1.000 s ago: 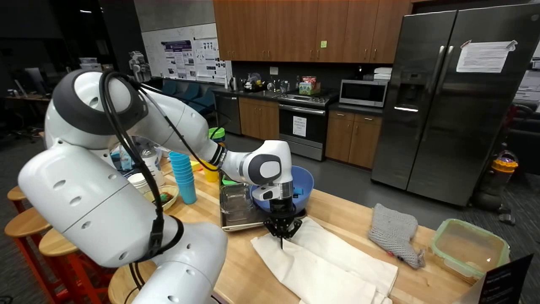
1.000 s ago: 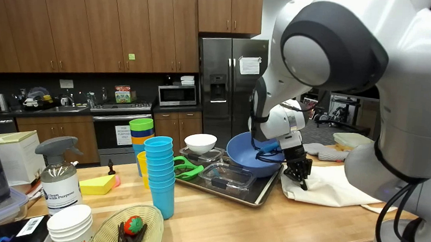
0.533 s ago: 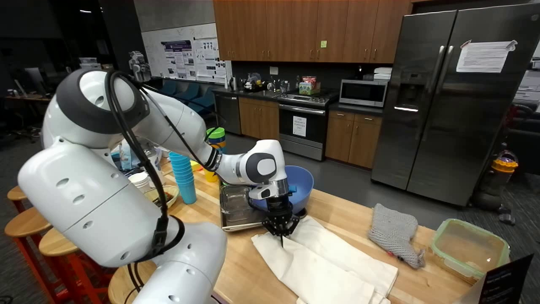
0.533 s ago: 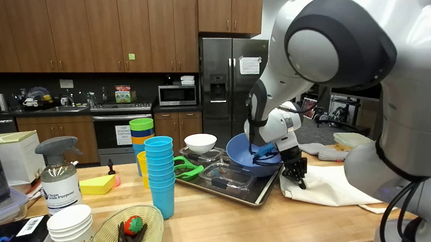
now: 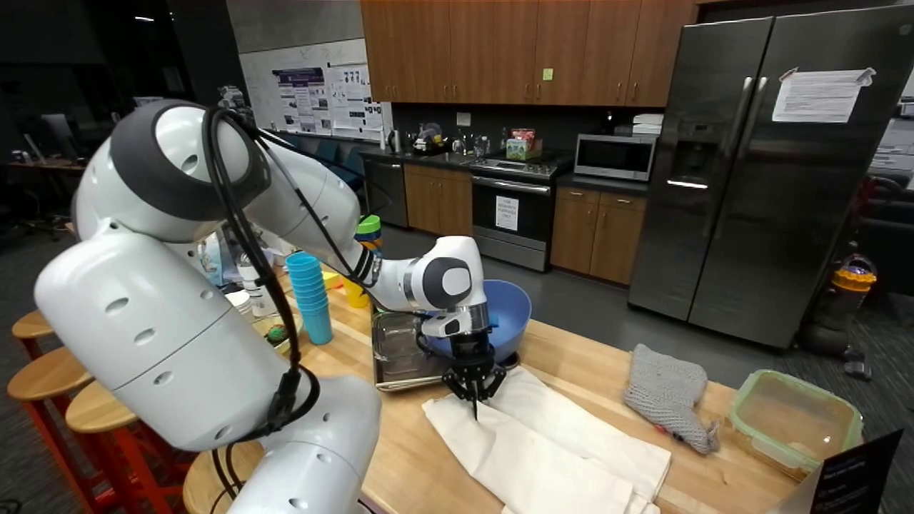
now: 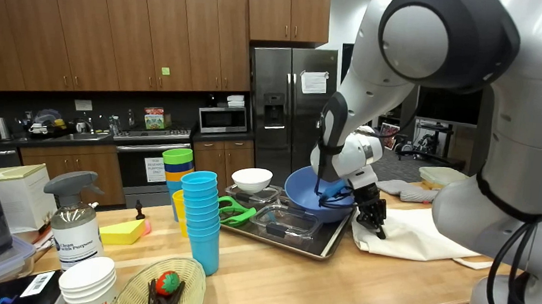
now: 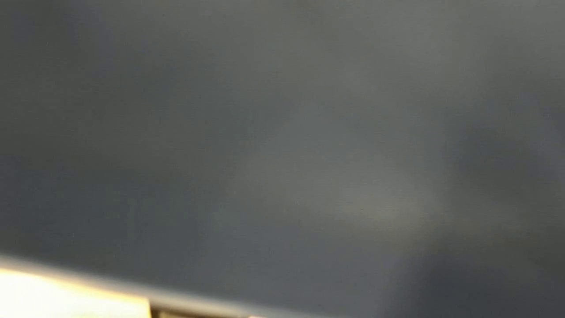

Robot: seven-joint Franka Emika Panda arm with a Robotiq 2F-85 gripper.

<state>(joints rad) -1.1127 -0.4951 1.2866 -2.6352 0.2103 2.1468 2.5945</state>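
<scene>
Your gripper (image 5: 475, 408): fully closed, tips at cloth (image 5: 543, 464), any pinch unclear; cloth lies spread, table (image 5: 421, 453) supporting it.

Stack of blue cups (image 6: 203, 219), 1 spray bottle (image 6: 74, 244) near a yellow wedge (image 6: 122, 232), gray mitt (image 5: 664, 389), green-rimmed container (image 5: 796, 417)

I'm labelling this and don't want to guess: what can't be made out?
Wrist view: blurred; nothing identifiable.
Cream cloth, in an exterior view: near end cut off by the bottom edge.
Gripper, in both exterior views: shut; too small to tell whether it pinches the cloth.
Wicker basket, in an exterior view: near side likewise cut off.
Fridge notice, in both exterior views: print too small.
</scene>
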